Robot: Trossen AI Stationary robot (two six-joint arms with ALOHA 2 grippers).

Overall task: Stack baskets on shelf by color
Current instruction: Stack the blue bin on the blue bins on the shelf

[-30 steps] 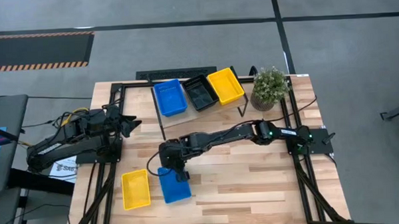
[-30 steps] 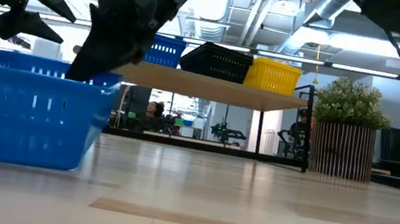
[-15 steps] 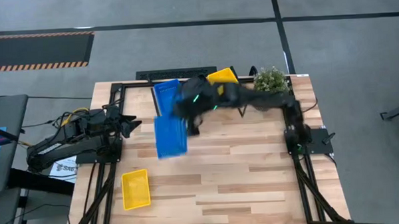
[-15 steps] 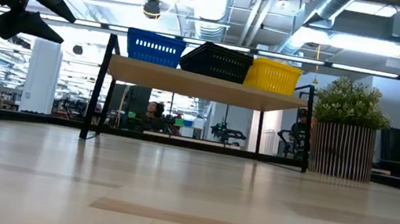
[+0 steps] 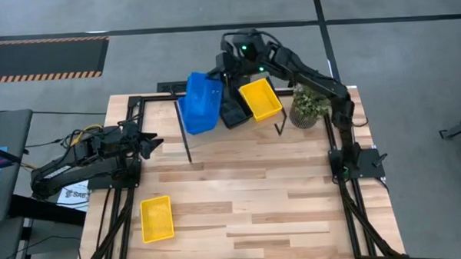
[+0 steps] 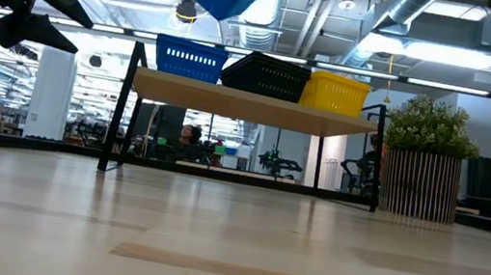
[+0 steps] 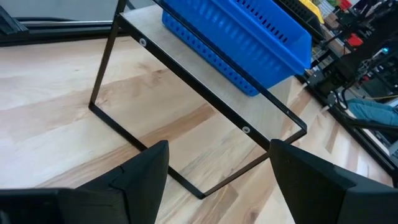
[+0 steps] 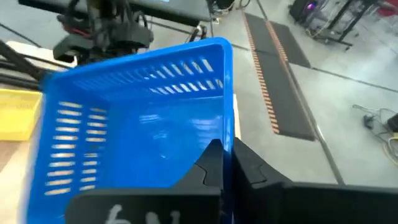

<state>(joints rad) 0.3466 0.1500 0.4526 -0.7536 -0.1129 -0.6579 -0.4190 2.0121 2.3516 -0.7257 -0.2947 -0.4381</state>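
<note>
Overhead, the right gripper (image 5: 227, 74) reaches across the far edge of the table and holds a blue rectangular mesh-sided plastic basket (image 5: 201, 102) tilted in the air above the left end of the light wooden shelf on thin black legs (image 5: 270, 121); the basket hangs to the left of the gripper, on the side toward the left arm. Beside it on the shelf sit a black mesh basket (image 5: 234, 112) and a yellow mesh basket (image 5: 260, 98), with a small potted plant (image 5: 309, 102) just past the shelf's right end. A second yellow mesh basket (image 5: 157, 218) lies alone on the plank table (image 5: 279, 197) near its front left corner, well apart from the shelf. The left gripper (image 5: 148, 141) waits at the table's left edge. From table height, the carried basket floats tilted above another blue mesh basket (image 6: 189, 58) resting on the shelf. Through the left wrist camera, that gripper's fingers (image 7: 144, 173) stand apart, holding nothing. Through the right wrist camera, the fingers (image 8: 212, 163) are pinched together on the near rim of the carried basket.
</note>
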